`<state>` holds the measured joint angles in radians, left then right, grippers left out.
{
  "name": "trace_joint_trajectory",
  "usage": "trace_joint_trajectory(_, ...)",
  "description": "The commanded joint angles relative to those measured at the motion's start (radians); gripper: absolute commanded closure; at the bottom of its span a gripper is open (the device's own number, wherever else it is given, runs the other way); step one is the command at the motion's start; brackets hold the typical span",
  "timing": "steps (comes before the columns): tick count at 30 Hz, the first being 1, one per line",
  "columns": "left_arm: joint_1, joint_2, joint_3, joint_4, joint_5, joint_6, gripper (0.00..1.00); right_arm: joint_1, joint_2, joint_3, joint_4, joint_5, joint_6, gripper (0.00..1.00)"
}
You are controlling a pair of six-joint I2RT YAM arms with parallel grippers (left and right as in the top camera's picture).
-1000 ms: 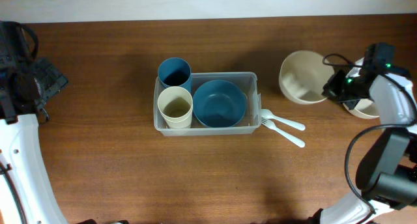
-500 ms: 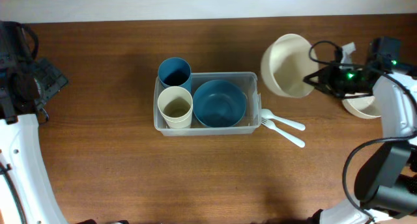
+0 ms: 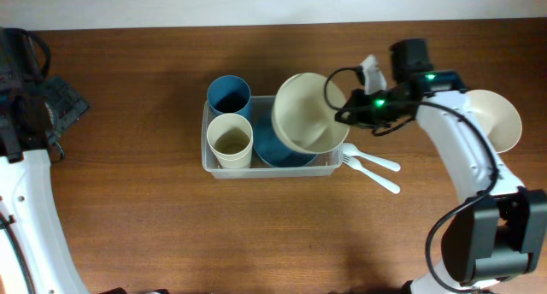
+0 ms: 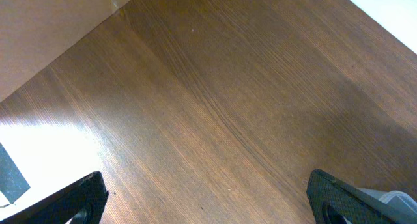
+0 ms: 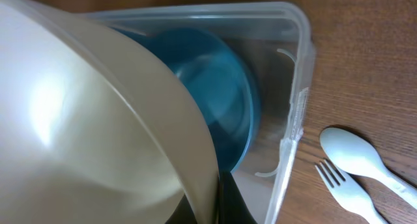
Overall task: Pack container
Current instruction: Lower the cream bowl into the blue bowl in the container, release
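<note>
Here we pinch the cream bowl (image 3: 304, 116) in our right gripper (image 3: 344, 114) above the container (image 3: 206, 150); our left gripper (image 4: 208, 199) hangs spread.

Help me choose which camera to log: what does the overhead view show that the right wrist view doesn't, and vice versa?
Only overhead: a round blue plastic cup and a round cream plastic cup at the left end of the clear rectangular plastic container, and a second cream bowl far right. Only right wrist: ribs moulded in the container's wall. Both: the tilted round cream bowl over the container, the round blue bowl inside it, and the fork and white plastic spoon beside it.
</note>
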<state>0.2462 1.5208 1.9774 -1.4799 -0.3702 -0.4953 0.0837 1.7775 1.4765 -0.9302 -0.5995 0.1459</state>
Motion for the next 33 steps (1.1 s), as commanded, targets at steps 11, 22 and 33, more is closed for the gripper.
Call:
trace_joint_trajectory(11, 0.005, 0.003, -0.002, -0.001, 0.001, -0.013, 0.00, 0.145, -0.013, 0.019, 0.053, 0.323, 0.074, 0.96)
trace_joint_trajectory(22, 0.005, 0.003, -0.002, -0.001, 0.001, -0.013, 0.00, 0.195, 0.047, 0.018, 0.071, 0.323, 0.081, 0.96)
trace_joint_trajectory(33, 0.005, 0.003, -0.002, -0.001, 0.001, -0.013, 0.00, 0.205, 0.071, 0.018, 0.082, 0.323, 0.085, 0.55)
